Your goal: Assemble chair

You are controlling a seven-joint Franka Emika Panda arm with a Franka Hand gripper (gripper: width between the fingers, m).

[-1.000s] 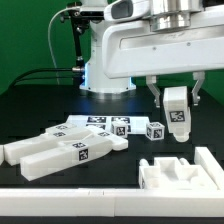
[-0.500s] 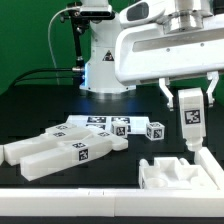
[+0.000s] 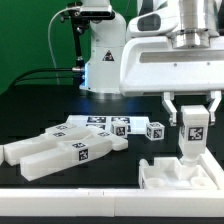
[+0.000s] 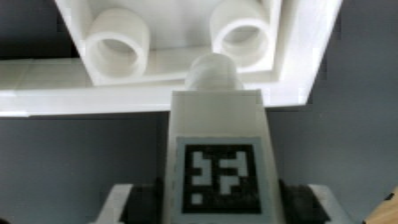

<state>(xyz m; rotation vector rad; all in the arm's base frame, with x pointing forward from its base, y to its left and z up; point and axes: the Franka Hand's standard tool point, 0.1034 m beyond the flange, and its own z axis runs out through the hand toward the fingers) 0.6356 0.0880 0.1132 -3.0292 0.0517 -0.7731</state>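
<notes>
My gripper is shut on a short white chair bar with a black-and-white tag. It holds the bar upright over the white chair slab at the exterior view's right front. In the wrist view the bar points with its rounded tip at one of the slab's two round holes, and the slab's wall lies below it. Several long white bars lie loose at the exterior view's left. A small tagged cube sits behind the slab.
The marker board with its tags lies behind the loose bars. A white rail runs along the front edge. The robot's base stands at the back. A green wall shows at the back left.
My gripper has carried the bar toward the exterior view's right and lowered it, from beside the cube to just above the slab.
</notes>
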